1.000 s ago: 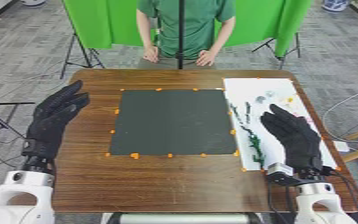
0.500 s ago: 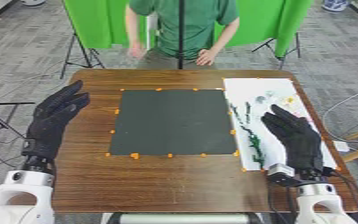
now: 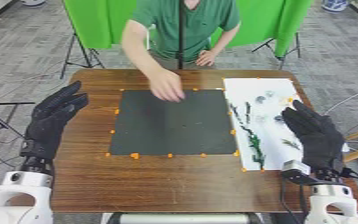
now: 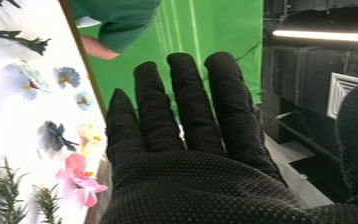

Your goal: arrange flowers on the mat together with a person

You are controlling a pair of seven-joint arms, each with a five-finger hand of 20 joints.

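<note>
In the head view my left hand is over the table's left side, fingers straight. My right hand is above the right edge of the white sheet, also open. In the right wrist view my right hand has straight fingers and holds nothing. A person's hand hangs over the far part of the dark mat. Green stems lie on the white sheet. A pink flower, a yellow flower, a blue flower and green sprigs lie on it too.
Small orange markers surround the mat on the brown table. The person's body is at the far edge, behind a thin black upright pole. A green curtain hangs beyond.
The person has raised one hand from the far edge and reached it forward over the mat. My right hand has moved a little to the right. The left hand has barely changed.
</note>
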